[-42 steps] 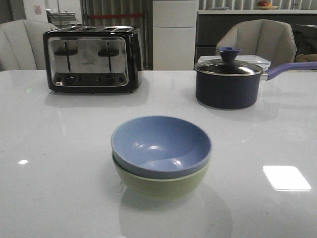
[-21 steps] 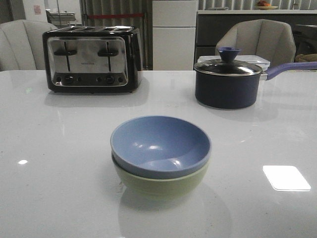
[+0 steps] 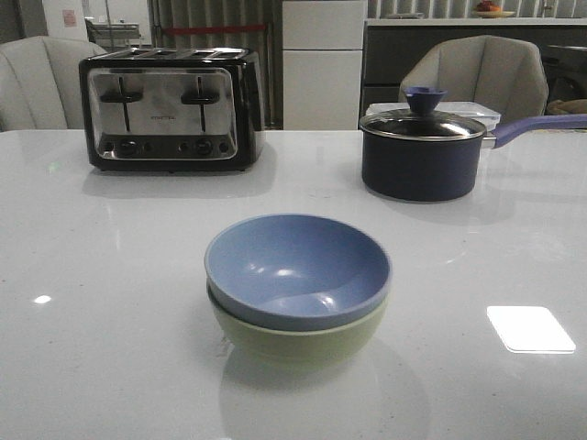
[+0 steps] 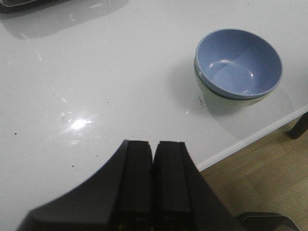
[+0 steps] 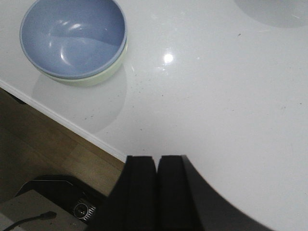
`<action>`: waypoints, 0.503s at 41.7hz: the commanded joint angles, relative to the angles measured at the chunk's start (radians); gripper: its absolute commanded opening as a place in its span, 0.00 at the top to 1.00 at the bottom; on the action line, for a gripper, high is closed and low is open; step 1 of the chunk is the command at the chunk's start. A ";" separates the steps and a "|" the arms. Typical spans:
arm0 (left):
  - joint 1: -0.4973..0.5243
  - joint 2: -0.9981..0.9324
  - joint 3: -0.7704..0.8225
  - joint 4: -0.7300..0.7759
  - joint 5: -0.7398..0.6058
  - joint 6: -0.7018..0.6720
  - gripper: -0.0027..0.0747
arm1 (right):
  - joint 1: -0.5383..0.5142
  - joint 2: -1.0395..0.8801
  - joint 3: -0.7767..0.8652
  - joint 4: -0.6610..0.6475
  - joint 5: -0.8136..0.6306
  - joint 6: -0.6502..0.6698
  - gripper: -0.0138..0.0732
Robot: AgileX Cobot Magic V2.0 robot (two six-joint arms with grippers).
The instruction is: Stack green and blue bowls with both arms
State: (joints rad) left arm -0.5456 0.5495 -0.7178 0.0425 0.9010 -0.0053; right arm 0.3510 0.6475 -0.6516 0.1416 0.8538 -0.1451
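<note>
The periwinkle blue bowl (image 3: pixel 295 266) sits nested inside the pale sage green bowl (image 3: pixel 303 341) on the white table, near its front edge. The stack also shows in the left wrist view, blue bowl (image 4: pixel 238 62) over green bowl (image 4: pixel 211 98), and in the right wrist view, blue bowl (image 5: pixel 72 36) over green bowl (image 5: pixel 103 74). My left gripper (image 4: pixel 154 147) is shut and empty, back from the bowls over the table. My right gripper (image 5: pixel 157 161) is shut and empty, near the table's edge, away from the bowls. Neither arm shows in the front view.
A black and chrome toaster (image 3: pixel 170 110) stands at the back left. A dark navy lidded saucepan (image 3: pixel 422 151) with a long handle stands at the back right. The table's front edge (image 4: pixel 250 139) and wooden floor (image 5: pixel 53 149) lie close to the bowls.
</note>
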 commanded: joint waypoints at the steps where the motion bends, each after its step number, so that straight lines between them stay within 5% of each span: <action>1: -0.007 0.001 -0.029 -0.002 -0.076 -0.010 0.85 | -0.006 -0.004 -0.028 -0.006 -0.048 -0.002 0.78; 16: -0.007 -0.012 -0.024 -0.004 -0.078 -0.010 0.85 | -0.006 -0.004 -0.028 -0.006 -0.048 -0.002 0.78; 21: 0.065 -0.060 0.007 -0.004 -0.099 0.005 0.85 | -0.006 -0.004 -0.028 -0.006 -0.048 -0.002 0.78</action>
State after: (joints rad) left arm -0.5243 0.5164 -0.7034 0.0344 0.8953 -0.0053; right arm 0.3510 0.6466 -0.6516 0.1416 0.8586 -0.1451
